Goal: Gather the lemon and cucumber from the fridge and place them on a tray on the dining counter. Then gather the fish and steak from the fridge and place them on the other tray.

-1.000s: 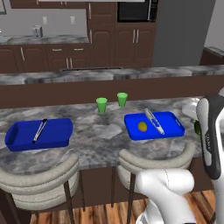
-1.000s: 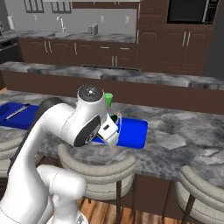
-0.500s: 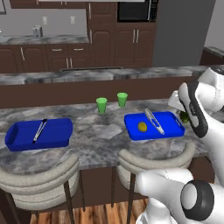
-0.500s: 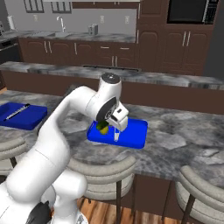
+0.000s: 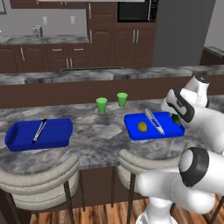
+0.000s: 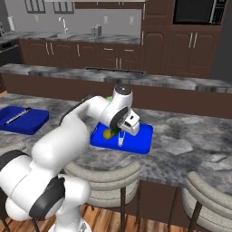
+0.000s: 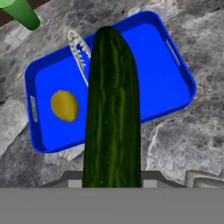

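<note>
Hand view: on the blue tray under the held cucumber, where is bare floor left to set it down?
The tray is bare between the cucumber in the tool and its far handle-slot end. The other end is crowded: the lemon lies there, with metal tongs slanting beside it.

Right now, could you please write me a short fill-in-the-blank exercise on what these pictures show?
1. The hand is shut on the ____.
2. The lemon lies in the tray beside metal ____.
3. Behind that tray stand two green ____.
4. The other tray holds no ____.

Missing words: cucumber; tongs; cups; food
</note>
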